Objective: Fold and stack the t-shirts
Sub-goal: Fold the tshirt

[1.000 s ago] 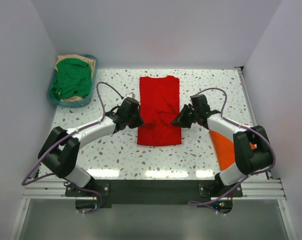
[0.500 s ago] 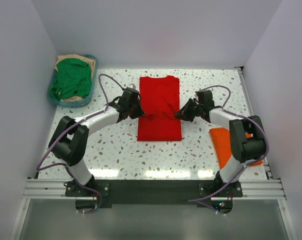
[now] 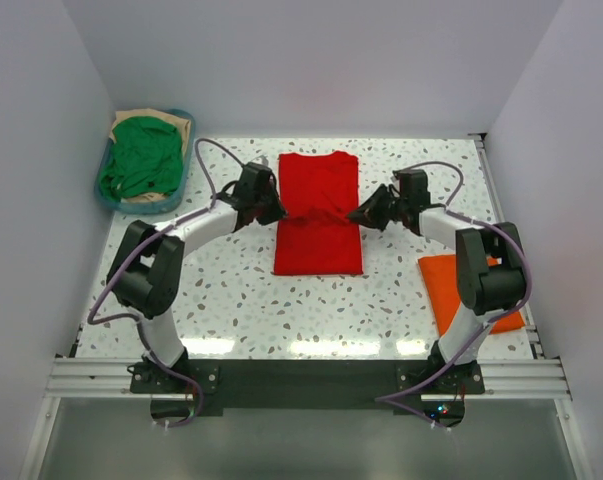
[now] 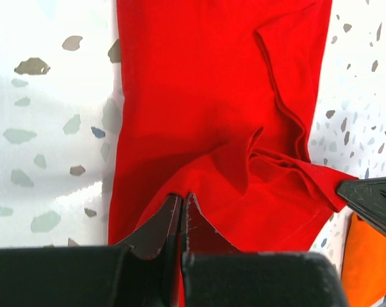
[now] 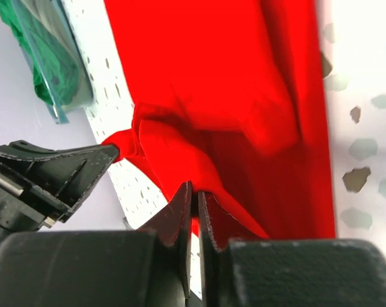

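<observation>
Forward went both fingers (image 4: 155, 227), pinching one red t-shirt (image 3: 318, 185).

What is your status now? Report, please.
Left gripper shut on red t-shirt, left edge. Right gripper shut on its right edge. Nothing in the way; orange t-shirt lies apart.

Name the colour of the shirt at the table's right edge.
Orange t-shirt; clearest in the top external view.
</observation>
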